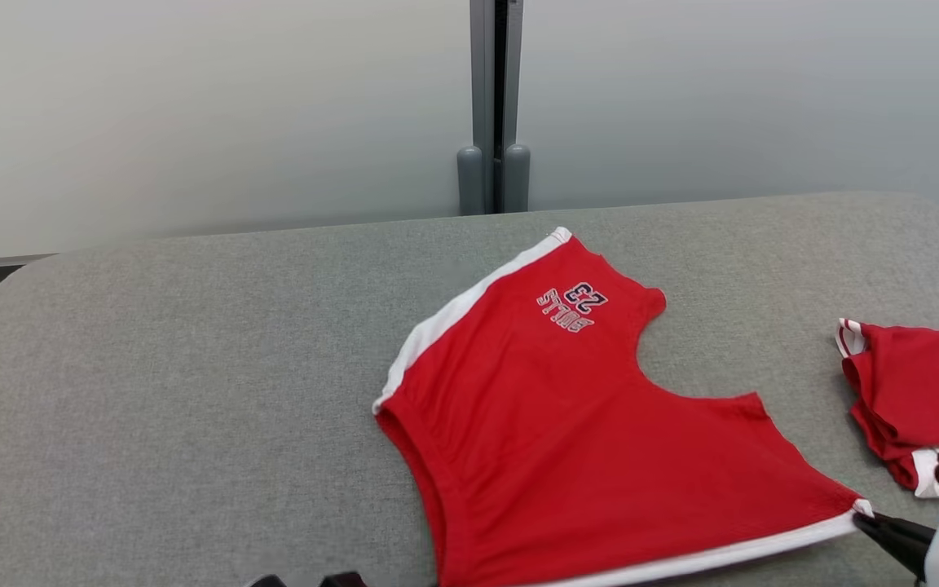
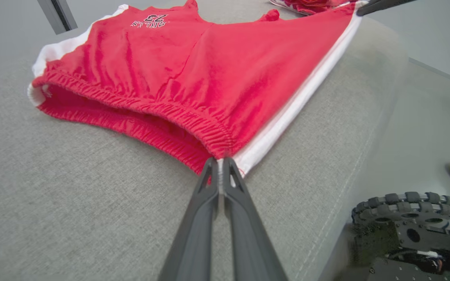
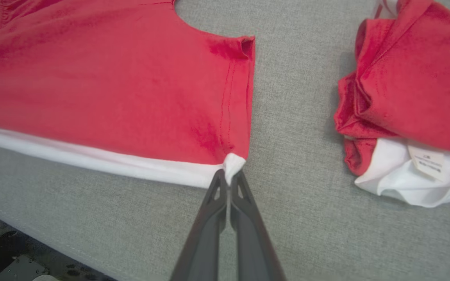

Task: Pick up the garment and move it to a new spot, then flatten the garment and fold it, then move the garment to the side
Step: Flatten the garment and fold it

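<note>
My garment (image 1: pixel 567 424) is a pair of red shorts with white side stripes and "BULLS 23" stitched near 1 leg hem, upside down to me. It lies spread almost flat on the grey padded surface (image 1: pixel 192 367). My left gripper (image 2: pixel 220 160) pinches a waistband corner and my right gripper (image 3: pixel 229 173) a leg-hem corner.

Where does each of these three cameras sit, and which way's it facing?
Head view: up high, looking down across the table at the shorts; right gripper lower right.
Left wrist view: along the left gripper, shut on the waistband corner.
Right wrist view: along the right gripper, shut on a leg-hem corner.
Shared: head and right wrist both show the second garment.
</note>
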You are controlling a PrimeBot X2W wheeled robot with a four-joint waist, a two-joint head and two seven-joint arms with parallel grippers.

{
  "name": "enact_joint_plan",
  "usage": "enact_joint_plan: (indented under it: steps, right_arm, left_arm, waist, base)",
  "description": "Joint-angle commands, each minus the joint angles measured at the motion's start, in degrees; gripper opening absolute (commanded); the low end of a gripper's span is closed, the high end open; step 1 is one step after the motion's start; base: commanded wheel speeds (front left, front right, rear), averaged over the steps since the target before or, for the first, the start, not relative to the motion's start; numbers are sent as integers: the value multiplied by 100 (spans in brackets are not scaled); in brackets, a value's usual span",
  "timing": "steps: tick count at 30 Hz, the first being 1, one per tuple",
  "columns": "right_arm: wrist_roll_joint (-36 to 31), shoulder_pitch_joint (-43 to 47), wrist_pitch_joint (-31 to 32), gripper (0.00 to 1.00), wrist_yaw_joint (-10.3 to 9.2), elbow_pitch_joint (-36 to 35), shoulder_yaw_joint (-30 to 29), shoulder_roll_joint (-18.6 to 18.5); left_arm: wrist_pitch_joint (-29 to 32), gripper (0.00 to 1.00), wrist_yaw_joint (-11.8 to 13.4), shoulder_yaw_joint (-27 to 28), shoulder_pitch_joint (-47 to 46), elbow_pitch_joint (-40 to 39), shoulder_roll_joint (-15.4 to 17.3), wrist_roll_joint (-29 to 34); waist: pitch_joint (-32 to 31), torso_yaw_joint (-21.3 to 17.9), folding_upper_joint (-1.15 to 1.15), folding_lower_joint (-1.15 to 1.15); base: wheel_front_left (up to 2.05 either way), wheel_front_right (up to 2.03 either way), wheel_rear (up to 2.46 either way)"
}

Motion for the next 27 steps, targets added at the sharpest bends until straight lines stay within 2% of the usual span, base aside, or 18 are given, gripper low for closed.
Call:
enact_joint_plan:
  steps: [1, 7, 14, 22, 27]
  right_arm:
    - [77, 80, 115, 0, -15, -130, -82, -212]
    - [-82, -66, 292, 0, -16, -394, -422, -482]
    - [-211, -405, 607, 0, -15, -536, -834, -493]
    - [-449, -1339, 1206, 0, -14, -601, -1394, -412]
    - [-693, -2088, 1691, 0, -14, -545, -1570, -276]
  left_arm:
    - [69, 0, 48, -22, 129, -149, 49, -62]
    - [72, 0, 178, 97, 27, -534, 124, -78]
    - [90, 0, 243, 271, -308, -796, 50, -136]
    - [160, 0, 194, 460, -1033, -886, -154, -137]
    - [140, 0, 102, 515, -1605, -702, -422, -156]
  waist:
    - [-13, 14, 0, 0]
    - [-28, 136, 0, 0]
    - [92, 361, 0, 0]
    - [770, 748, 0, 0]
    - [1375, 1016, 0, 0]
  base:
    - [0, 0, 0]
    - [0, 0, 0]
    - [0, 0, 0]
    - [0, 0, 0]
    - [0, 0, 0]
